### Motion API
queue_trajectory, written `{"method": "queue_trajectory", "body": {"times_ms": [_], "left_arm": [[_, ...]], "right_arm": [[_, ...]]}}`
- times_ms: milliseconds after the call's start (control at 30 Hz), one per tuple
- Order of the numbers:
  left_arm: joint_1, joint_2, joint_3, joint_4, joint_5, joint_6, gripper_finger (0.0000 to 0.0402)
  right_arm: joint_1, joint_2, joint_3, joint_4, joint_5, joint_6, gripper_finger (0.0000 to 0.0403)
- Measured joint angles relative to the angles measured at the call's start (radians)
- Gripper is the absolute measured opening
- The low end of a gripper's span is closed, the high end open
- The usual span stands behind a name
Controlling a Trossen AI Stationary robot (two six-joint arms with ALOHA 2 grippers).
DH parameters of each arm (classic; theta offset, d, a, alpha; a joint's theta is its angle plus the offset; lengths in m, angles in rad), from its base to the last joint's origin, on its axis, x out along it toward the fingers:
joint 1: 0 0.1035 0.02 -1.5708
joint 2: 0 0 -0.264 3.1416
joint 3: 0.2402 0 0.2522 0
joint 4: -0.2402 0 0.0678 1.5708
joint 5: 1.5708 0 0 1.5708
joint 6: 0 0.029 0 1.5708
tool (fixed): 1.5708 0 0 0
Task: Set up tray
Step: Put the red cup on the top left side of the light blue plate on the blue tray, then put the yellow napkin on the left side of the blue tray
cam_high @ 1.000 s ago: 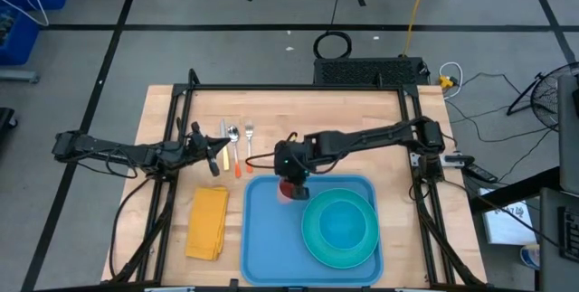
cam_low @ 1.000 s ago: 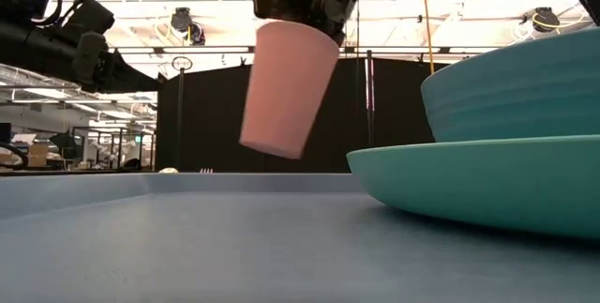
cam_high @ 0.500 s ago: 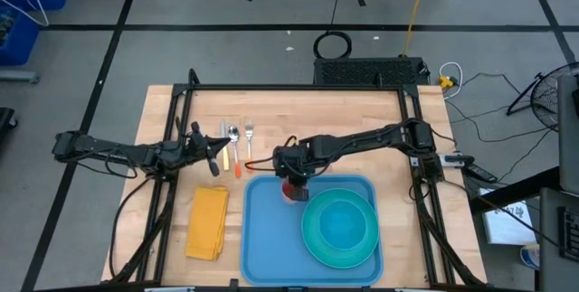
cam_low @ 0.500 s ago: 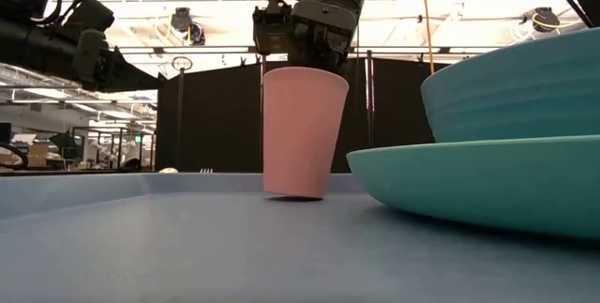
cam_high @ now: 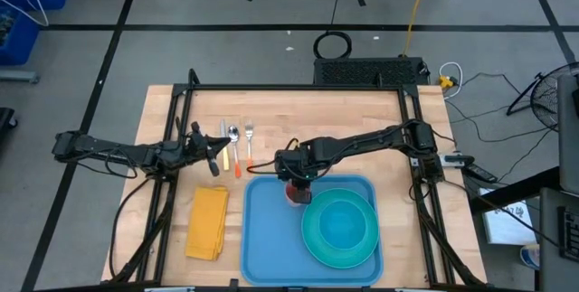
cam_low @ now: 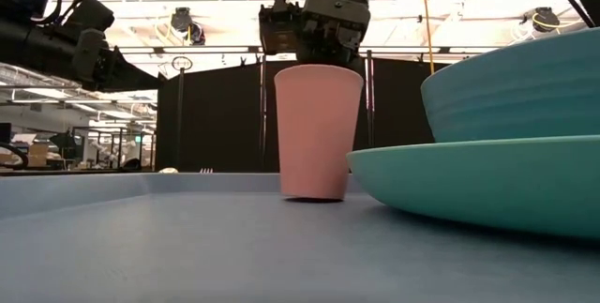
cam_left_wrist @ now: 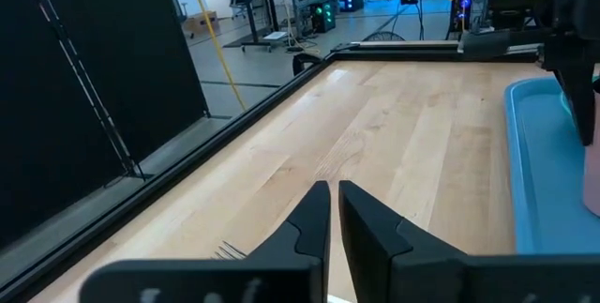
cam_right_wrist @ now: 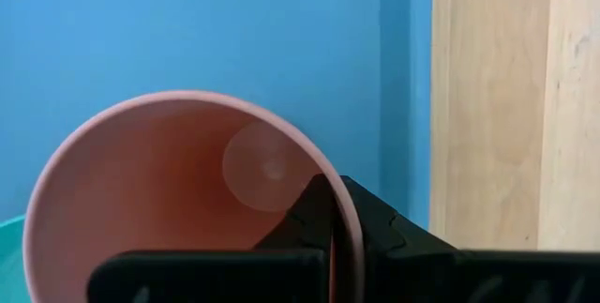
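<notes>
A pink cup (cam_low: 317,129) stands upright on the blue tray (cam_high: 270,238), at its far edge next to the teal plate (cam_high: 318,242) that carries a teal bowl (cam_high: 342,222). My right gripper (cam_right_wrist: 333,195) is directly above the cup and shut on its rim. My left gripper (cam_left_wrist: 333,192) is shut and hovers over bare wood beside the cutlery (cam_high: 237,143), touching nothing. In the high view the cup (cam_high: 297,193) shows just below the right gripper (cam_high: 296,176). My right gripper pinches the cup's rim (cam_right_wrist: 323,167) from above, pointing down, with one finger (cam_right_wrist: 305,217) inside the cup and the other finger (cam_right_wrist: 380,226) outside. The cup is upright with its base (cam_low: 315,196) on the tray floor.
A folded yellow napkin (cam_high: 208,222) lies on the wood left of the tray. A knife, spoon and fork lie side by side at the table's far left. The plate and bowl fill the tray's right half. The tray's left half is bare blue surface.
My right gripper came down and moved slightly toward the plate, still shut on the cup's rim. The cup was lifted clear and tilted a second ago; it has swung upright and now rests on the tray.
</notes>
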Motion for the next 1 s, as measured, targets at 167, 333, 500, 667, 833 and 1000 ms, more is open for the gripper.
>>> {"method": "queue_trajectory", "body": {"times_ms": [167,333,500,667,833,1000], "left_arm": [[0.0,0.0,0.0,0.0,0.0,-0.005,0.0025],[0.0,0.0,0.0,0.0,0.0,-0.009,0.0015],[0.0,0.0,0.0,0.0,0.001,-0.012,0.0006],[0.0,0.0,0.0,0.0,0.001,-0.012,0.001],[0.0,0.0,0.0,0.0,0.001,-0.012,0.0023],[0.0,0.0,0.0,0.0,0.002,-0.012,0.0024]], "right_arm": [[0.001,0.0,-0.001,0.006,0.001,0.003,0.0003],[0.0,0.0,-0.001,0.022,0.002,0.001,0.002],[0.0,0.002,-0.002,0.037,0.0,-0.008,0.0048],[0.005,0.002,-0.002,0.052,-0.001,-0.008,0.0084],[0.007,-0.015,-0.002,0.052,-0.002,-0.011,0.0117],[0.002,-0.125,-0.002,0.068,0.001,-0.084,0.0143]]}}
